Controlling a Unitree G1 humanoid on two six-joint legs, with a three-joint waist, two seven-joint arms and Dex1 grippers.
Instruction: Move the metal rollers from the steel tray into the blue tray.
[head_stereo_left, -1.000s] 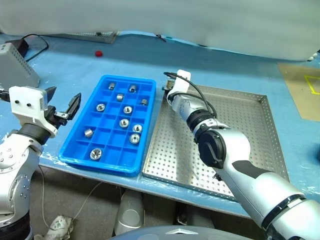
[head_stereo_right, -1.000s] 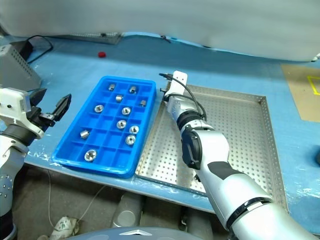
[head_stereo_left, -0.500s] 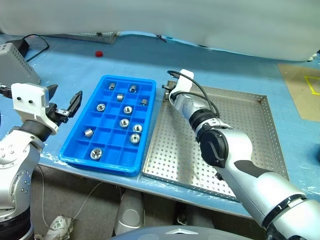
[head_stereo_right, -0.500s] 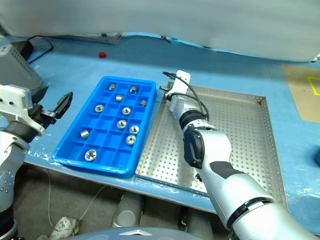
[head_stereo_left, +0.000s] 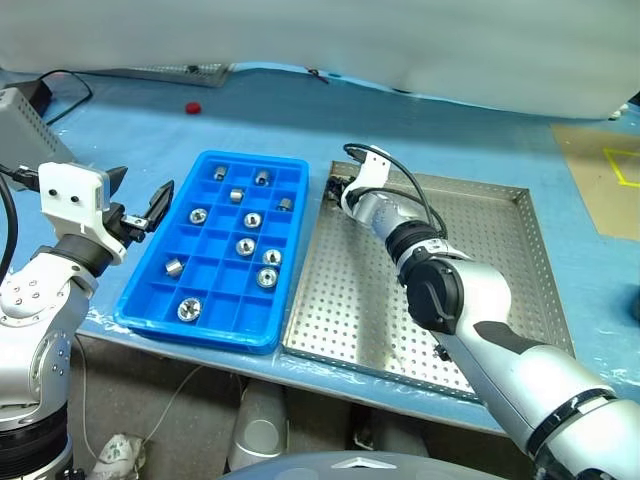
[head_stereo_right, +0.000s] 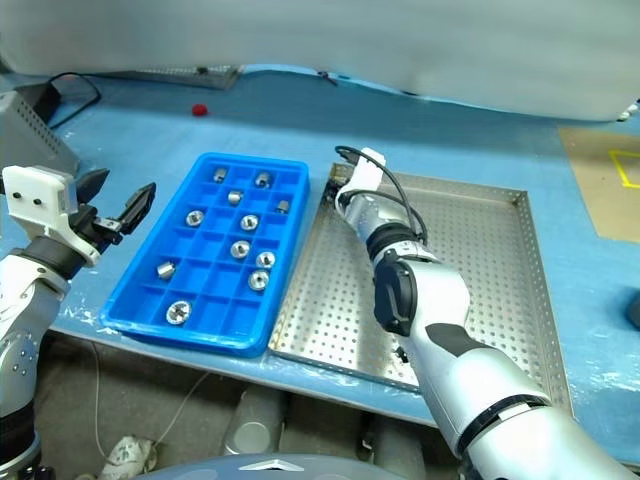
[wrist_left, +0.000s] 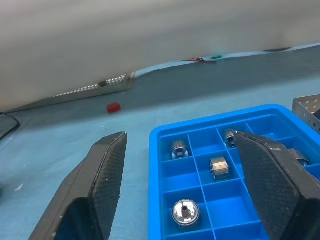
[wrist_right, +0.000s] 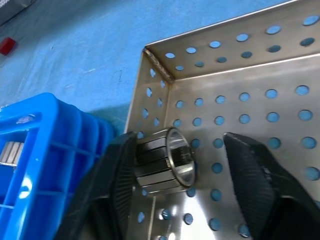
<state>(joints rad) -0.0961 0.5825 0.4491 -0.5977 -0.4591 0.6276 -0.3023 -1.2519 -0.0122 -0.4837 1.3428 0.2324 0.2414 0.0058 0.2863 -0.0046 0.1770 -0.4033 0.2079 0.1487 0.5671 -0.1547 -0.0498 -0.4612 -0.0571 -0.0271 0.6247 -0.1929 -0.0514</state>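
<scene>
Lying in the far left corner of the perforated steel tray (wrist_right: 240, 100), against one finger (wrist_right: 117, 180) of the spread right gripper (wrist_right: 190, 175): a ribbed shiny metal roller (wrist_right: 162, 160). Looking rigid, slick, likely rolling; needing pinching across ribbed sides.

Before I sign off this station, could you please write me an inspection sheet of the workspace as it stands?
Surface: blue-covered table, wrinkled at the near edge.
Job's things: blue tray holds eleven metal rollers, one per compartment; steel tray lies to its right, floor bare but for one roller in its far left corner.
Clutter: small red cap; grey box at far left.
Grippers: left pincer open, left of the blue tray; right pincer open, roller leaning against one finger.
Cables: black cable by the grey box; black cable on the right wrist.
Surroundings: white sheet behind the table; brown board at right.
</scene>
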